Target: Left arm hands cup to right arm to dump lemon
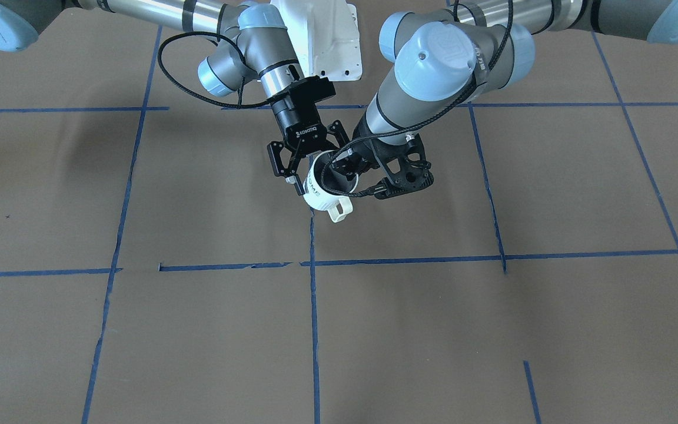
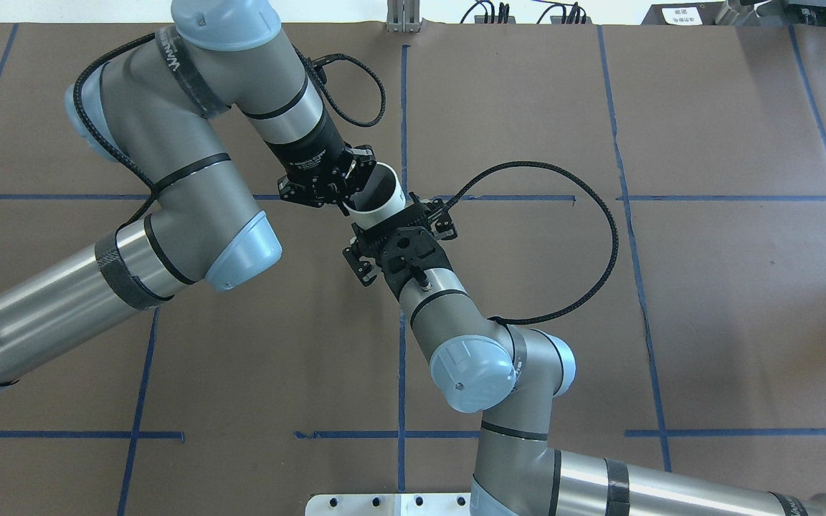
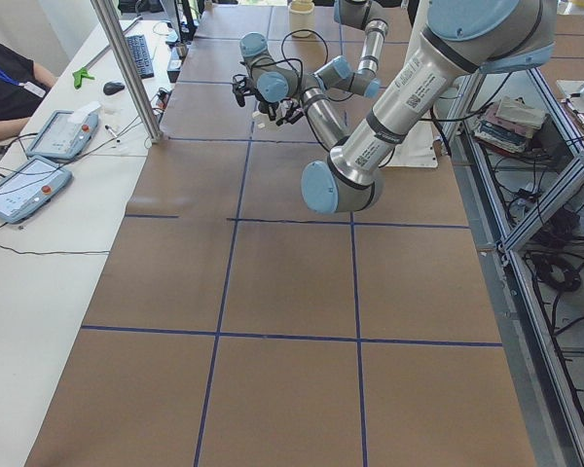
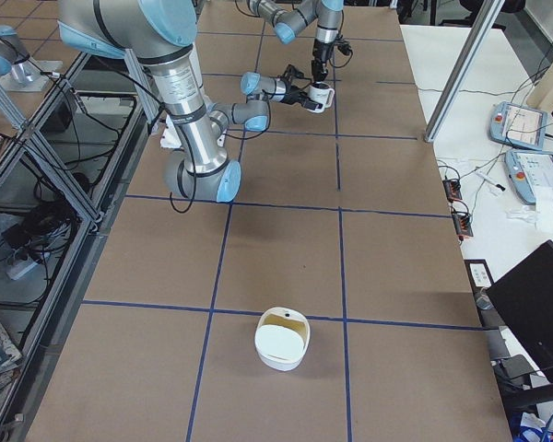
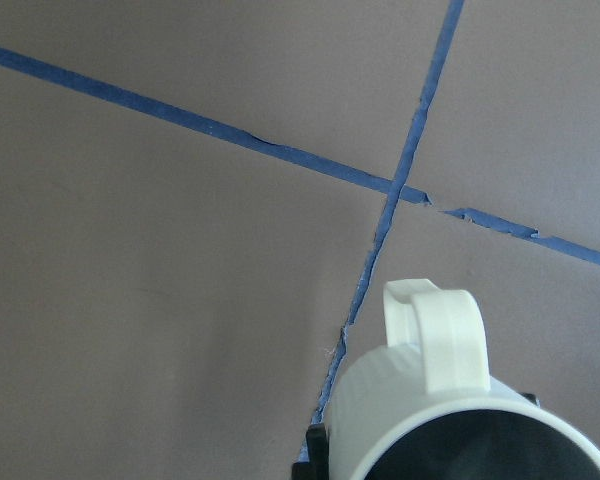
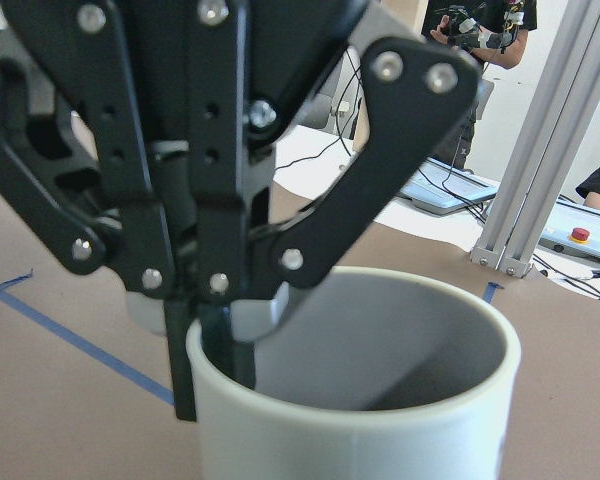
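Cup [image 1: 321, 197] aloft over the brown tabletop [image 1: 198, 330], above a crossing of blue tape lines [image 1: 314, 294]. It is tilted, with the handle [image 1: 342, 209] on the side away from the robot.

Left gripper [image 6: 218, 350] pinches the rim, closed on the wall with one finger inside and one outside.

Right gripper [image 2: 388, 223] sits at the cup's lower body, jaws spread wide to either side. Whether they touch the cup, cannot tell.

Cup's inside is grey and shadowed.
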### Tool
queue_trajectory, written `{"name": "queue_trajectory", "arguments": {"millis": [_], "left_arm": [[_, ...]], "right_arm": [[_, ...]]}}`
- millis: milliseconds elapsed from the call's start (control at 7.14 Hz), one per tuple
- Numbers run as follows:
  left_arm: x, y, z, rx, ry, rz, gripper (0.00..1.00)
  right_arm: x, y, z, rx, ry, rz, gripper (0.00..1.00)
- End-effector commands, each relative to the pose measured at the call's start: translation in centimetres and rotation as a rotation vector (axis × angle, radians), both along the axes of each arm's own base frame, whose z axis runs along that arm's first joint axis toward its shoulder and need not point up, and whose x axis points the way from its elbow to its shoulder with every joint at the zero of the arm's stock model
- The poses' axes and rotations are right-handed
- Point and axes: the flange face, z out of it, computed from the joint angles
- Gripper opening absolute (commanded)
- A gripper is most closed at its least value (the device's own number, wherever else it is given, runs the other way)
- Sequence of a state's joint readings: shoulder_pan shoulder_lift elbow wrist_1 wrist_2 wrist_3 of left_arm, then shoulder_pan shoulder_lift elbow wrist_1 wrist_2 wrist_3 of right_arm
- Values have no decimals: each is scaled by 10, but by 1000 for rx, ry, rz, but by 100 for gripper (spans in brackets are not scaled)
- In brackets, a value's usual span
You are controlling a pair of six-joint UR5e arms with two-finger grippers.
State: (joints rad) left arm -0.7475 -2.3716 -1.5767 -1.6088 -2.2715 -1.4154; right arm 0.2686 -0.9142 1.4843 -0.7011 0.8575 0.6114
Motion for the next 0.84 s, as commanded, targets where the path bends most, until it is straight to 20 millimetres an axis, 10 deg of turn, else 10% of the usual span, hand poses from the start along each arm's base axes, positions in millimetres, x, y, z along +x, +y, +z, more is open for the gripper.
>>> {"name": "queue_trajectory", "arguments": {"millis": [0,420,700], "left_arm": [[6,-15,15,-6,-16,-15,0],[-56,-80,40,37,-65,-115,0],[-106,-98,109,103,-128,-69,0]], "right_arm": [[0,0,0,0,-3,0,100],[2,5,2,6,6,-7,100],[12,9,-4,14,-37,-8,100]]}}
